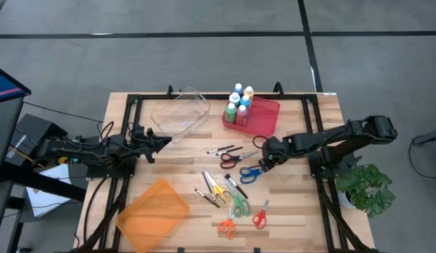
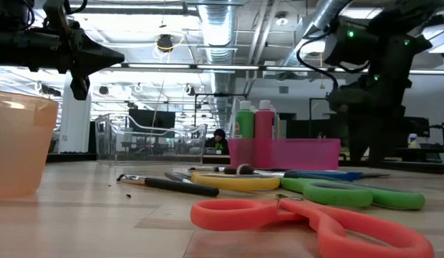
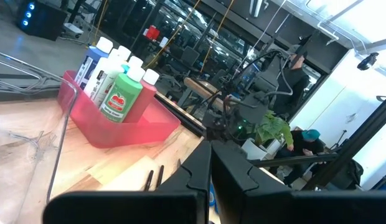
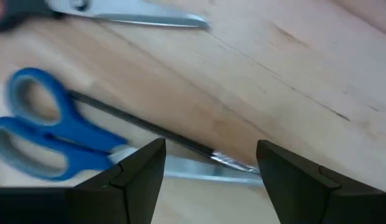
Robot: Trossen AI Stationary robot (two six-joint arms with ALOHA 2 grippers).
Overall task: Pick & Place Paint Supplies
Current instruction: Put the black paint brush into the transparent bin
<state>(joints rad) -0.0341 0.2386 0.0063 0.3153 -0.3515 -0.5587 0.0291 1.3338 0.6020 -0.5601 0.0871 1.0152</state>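
Observation:
The paint bottles (image 1: 239, 102) stand upright with white caps in a red tray (image 1: 264, 119) at the table's far middle; the left wrist view shows a green one (image 3: 121, 96) in front. My right gripper (image 1: 264, 160) hangs open, pointing steeply down, just near of the tray, over a thin black brush (image 4: 149, 127) and the blue scissors (image 4: 37, 134); its fingers stand apart with nothing between them (image 4: 208, 165). My left gripper (image 1: 160, 143) waits shut and level at the table's left, pointing toward the tray (image 3: 118, 127).
A clear bin (image 1: 181, 112) stands at the far left of the tray, and an orange bin (image 1: 153, 213) at the near left. Several scissors (image 1: 235, 204) and brushes (image 1: 225, 150) lie scattered over the table's middle. A potted plant (image 1: 366, 188) sits off the right edge.

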